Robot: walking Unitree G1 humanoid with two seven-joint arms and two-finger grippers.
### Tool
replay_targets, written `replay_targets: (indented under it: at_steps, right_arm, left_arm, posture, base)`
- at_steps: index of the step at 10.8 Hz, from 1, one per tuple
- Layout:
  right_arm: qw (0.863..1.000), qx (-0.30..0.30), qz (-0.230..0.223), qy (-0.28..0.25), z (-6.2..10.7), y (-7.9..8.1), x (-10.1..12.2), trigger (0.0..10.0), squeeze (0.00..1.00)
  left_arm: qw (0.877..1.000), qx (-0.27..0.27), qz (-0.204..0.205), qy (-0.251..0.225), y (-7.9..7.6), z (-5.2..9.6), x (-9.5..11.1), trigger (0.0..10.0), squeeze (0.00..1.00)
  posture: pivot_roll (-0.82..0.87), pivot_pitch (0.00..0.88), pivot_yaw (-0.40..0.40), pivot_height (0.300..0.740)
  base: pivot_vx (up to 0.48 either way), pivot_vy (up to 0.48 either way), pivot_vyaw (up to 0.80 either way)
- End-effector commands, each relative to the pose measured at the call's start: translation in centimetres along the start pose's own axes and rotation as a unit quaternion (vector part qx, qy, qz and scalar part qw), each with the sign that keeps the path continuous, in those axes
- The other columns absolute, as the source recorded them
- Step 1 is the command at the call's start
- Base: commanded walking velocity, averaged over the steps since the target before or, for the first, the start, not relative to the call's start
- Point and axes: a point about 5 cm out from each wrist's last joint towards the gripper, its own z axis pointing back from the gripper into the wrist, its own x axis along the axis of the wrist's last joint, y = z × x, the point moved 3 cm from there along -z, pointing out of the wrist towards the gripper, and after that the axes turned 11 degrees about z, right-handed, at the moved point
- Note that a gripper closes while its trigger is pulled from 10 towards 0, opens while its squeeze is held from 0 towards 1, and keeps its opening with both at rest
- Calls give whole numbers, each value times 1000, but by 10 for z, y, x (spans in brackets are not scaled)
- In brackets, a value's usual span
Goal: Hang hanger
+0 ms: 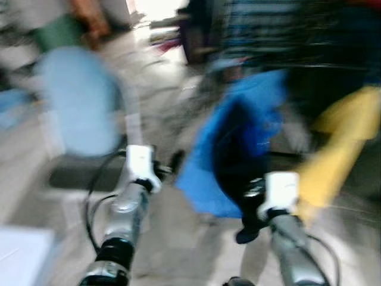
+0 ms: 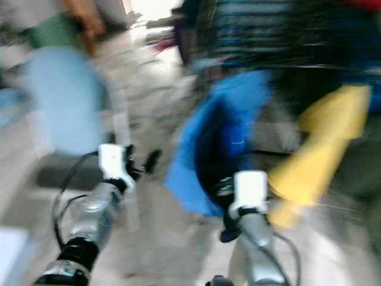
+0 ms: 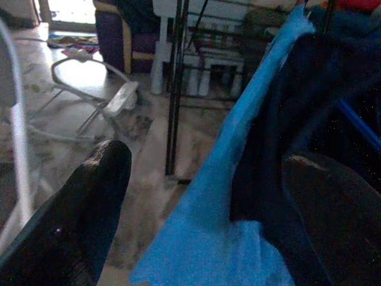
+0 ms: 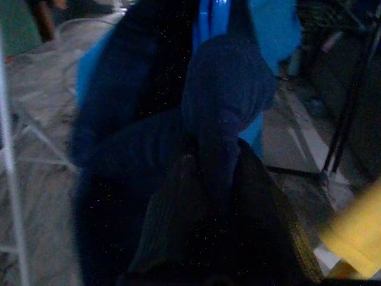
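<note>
The head views are blurred by motion. A bright blue garment (image 1: 238,149) with a separate dark navy garment before it hangs in front of me. The navy one sits on a blue plastic hanger (image 4: 209,18). My right gripper (image 1: 249,221) is under the navy garment's lower part, shut on its cloth (image 4: 220,119), which drapes over the fingers. To the garments' left my left gripper (image 1: 169,164) stands open. One of its fingers (image 3: 83,220) is seen beside the blue cloth (image 3: 214,238), and it holds nothing.
A black drying rack (image 3: 175,89) loaded with clothes stands behind the garments, with a yellow cloth (image 1: 339,149) hanging at the right. At the left, a pale blue cloth (image 1: 80,101) hangs on a white frame. Something brown (image 1: 89,18) is at the far left. A purple chair (image 3: 119,36) stands at the back.
</note>
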Motion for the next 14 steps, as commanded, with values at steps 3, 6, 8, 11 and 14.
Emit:
replay_targets:
  at_steps: [3,6,8,11,14]
  right_arm:
    - [994,-103,3,24,1,-43,-7,10000,0]
    - [990,-137,-2,35,3,-59,-12,10000,0]
    - [991,-127,7,31,4,-55,-11,10000,0]
    - [991,-132,11,24,3,-62,-8,10000,0]
    - [992,-120,26,11,2,-66,-3,10000,0]
  left_arm:
    - [1000,-20,5,5,-4,3,-3,10000,0]
    - [999,-43,3,16,-12,3,-10,10000,0]
    - [999,-49,5,19,-15,2,-11,10000,0]
    - [998,-57,2,25,-18,3,-15,10000,0]
    - [998,-55,-1,33,-17,5,-20,10000,0]
  posture:
    - [-212,124,82,740]
    - [-216,124,81,740]
    - [-225,114,93,740]
    - [-230,114,94,740]
    - [-229,117,88,740]
  base:
    - [84,0,0]
    - [416,0,0]
    - [480,0,0]
    - [480,0,0]
    - [480,0,0]
